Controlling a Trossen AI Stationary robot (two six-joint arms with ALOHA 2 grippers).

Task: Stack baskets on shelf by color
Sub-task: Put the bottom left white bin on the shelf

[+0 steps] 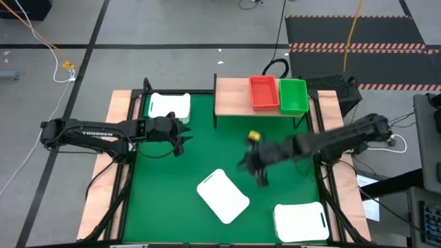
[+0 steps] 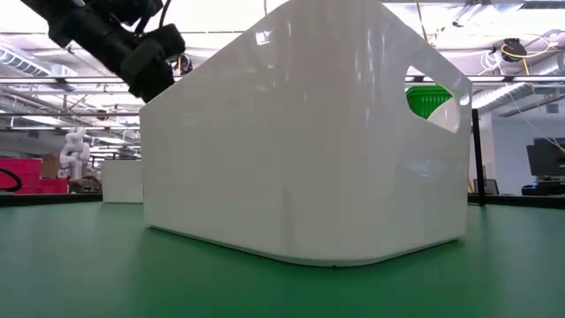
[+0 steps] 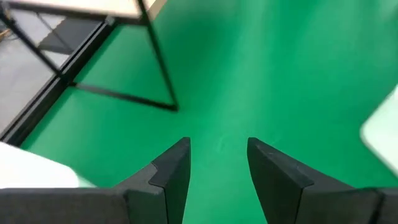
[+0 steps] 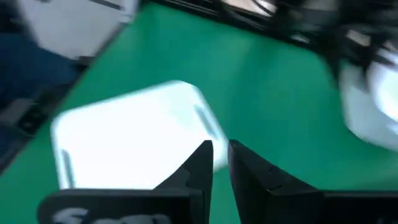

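orange-red basket (image 1: 262, 91) and green basket (image 1: 293, 95) side by side on the shelf (image 1: 231, 97), three white baskets (image 1: 222, 195) on the green table (image 1: 207, 148), right gripper (image 1: 251, 165) mid-table, nearly closed, empty, left gripper (image 1: 180, 135) parted, empty

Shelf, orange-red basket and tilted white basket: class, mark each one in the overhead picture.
shelf (image 1: 231, 95): high view, bare wooden top left of the baskets.
orange-red basket (image 1: 263, 92): high view, middle of its floor.
tilted white basket (image 1: 222, 195): high view, centre of its upturned base, mid-table.
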